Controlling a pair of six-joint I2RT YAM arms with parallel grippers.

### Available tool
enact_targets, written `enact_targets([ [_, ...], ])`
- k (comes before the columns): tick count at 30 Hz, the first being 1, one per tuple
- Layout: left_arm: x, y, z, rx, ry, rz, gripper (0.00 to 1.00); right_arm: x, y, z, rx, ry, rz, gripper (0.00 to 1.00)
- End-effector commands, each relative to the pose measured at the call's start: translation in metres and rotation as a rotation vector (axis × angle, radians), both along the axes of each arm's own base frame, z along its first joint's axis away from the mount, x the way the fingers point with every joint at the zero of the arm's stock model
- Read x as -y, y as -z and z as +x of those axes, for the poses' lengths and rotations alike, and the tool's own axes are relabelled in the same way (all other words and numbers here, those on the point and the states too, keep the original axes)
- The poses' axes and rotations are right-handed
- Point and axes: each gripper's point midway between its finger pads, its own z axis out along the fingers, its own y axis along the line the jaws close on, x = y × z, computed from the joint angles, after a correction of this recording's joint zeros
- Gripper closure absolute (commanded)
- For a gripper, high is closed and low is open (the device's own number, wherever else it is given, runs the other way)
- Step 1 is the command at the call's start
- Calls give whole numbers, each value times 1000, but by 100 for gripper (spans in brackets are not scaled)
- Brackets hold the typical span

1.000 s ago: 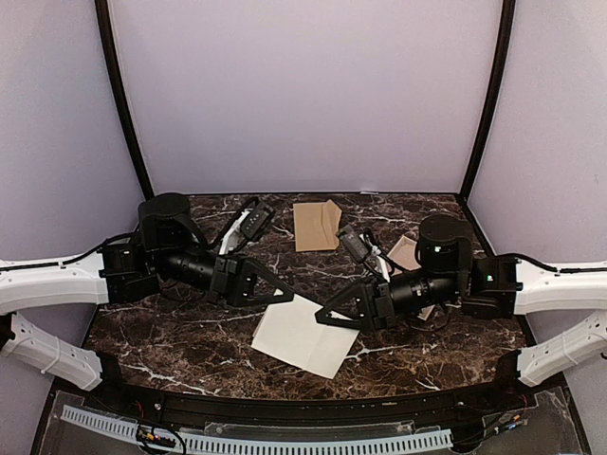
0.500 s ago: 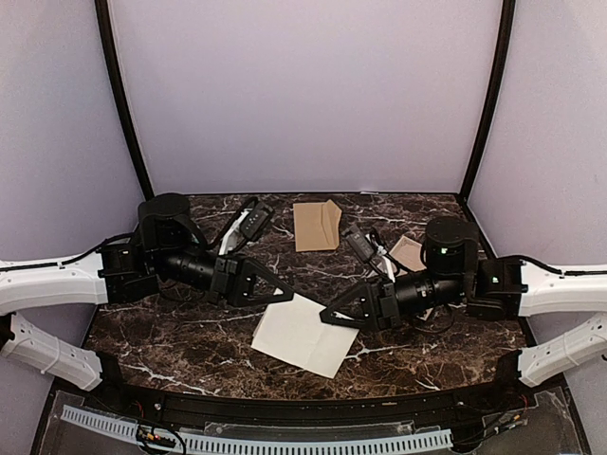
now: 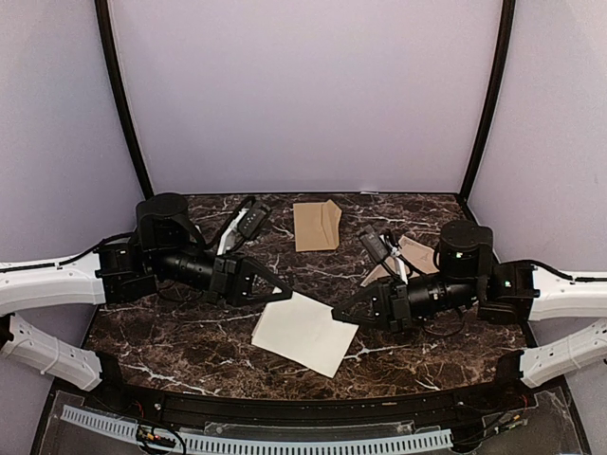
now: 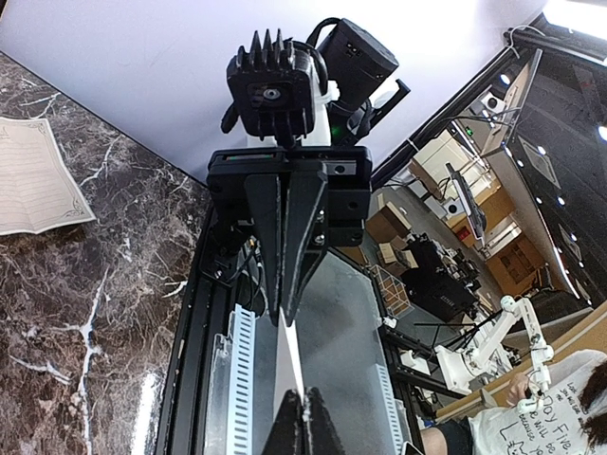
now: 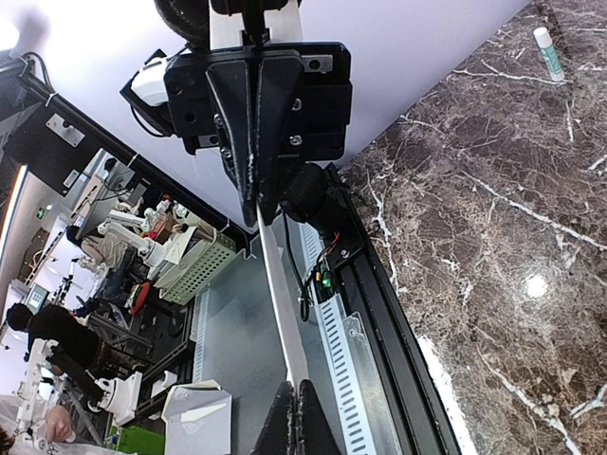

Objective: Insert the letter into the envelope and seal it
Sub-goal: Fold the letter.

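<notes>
Lilac walls (image 3: 303, 95) box in your dark marble counter (image 3: 171, 341). Your right arm (image 3: 446, 289) has drawn back toward the right edge. The right pincer (image 3: 334, 311), ajar a second ago, is now clenched on the letter (image 3: 303, 334), which sits mid-counter toward the near edge. Your left pincer (image 3: 287, 297) grips the opposite corner. The envelope (image 3: 316, 225) lies by the far edge. A bordered sheet (image 4: 33, 185) and a small white tube (image 5: 548, 52) sit apart.
</notes>
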Motion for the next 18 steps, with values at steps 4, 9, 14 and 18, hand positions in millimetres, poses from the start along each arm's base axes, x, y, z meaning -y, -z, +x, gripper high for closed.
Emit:
enact_targets([
  [4,-4,-13,-1,32,-13,-31,96,2,-6,6,21,33,20,100],
  [9,-6,-11,4,30,-51,-32,33,2,-16,17,43,90,44,100],
  [14,-6,-12,15,38,-125,-42,15,7,-53,32,101,188,140,100],
  [18,-11,-20,33,44,-251,-81,14,17,-88,44,151,279,247,100],
])
